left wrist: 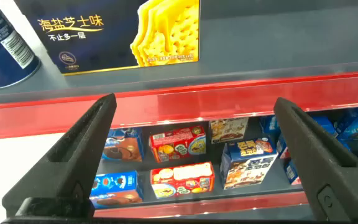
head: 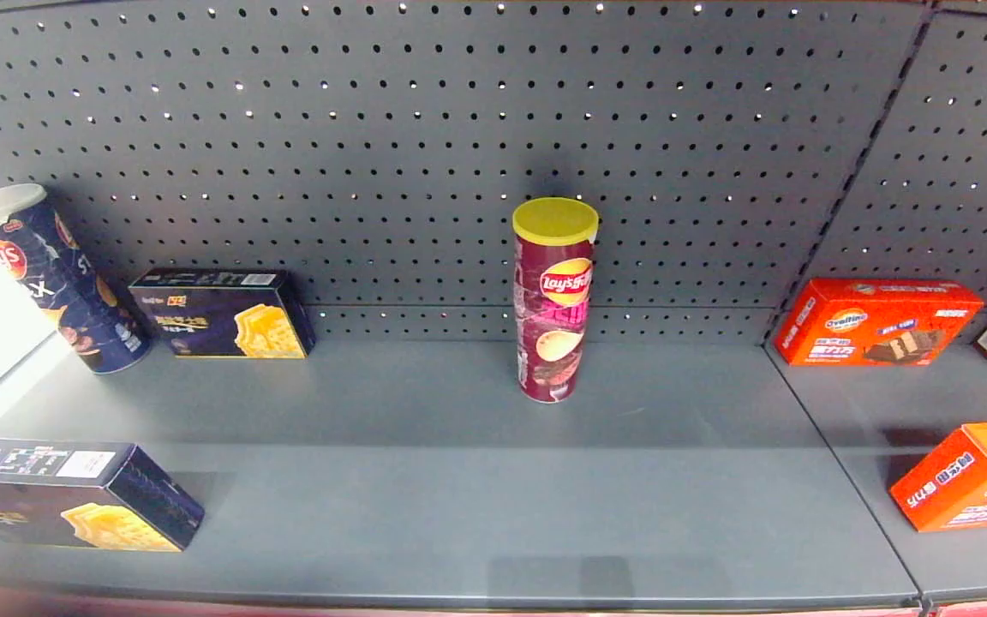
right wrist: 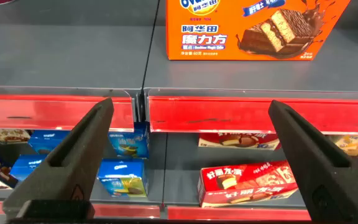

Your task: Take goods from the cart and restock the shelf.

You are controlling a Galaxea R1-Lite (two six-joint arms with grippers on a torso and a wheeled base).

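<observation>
A purple chip can (head: 553, 300) with a yellow lid stands upright mid-shelf, near the pegboard back. My left gripper (left wrist: 194, 102) is open and holds nothing. It hangs in front of the shelf's red edge strip (left wrist: 229, 99), just below a dark blue cracker box (left wrist: 123, 31) and a blue chip can (left wrist: 5, 43). My right gripper (right wrist: 191, 104) is also open and holds nothing. It faces the red strip (right wrist: 260, 112) below an orange wafer box (right wrist: 253, 28).
On the grey shelf (head: 459, 480) a blue chip can (head: 56, 278) stands at far left, with dark cracker boxes (head: 224, 313) (head: 65, 493) beside and in front of it. Orange boxes (head: 879, 321) (head: 969, 476) sit on the right section. The lower shelf holds several snack boxes (left wrist: 179, 177) (right wrist: 247, 180).
</observation>
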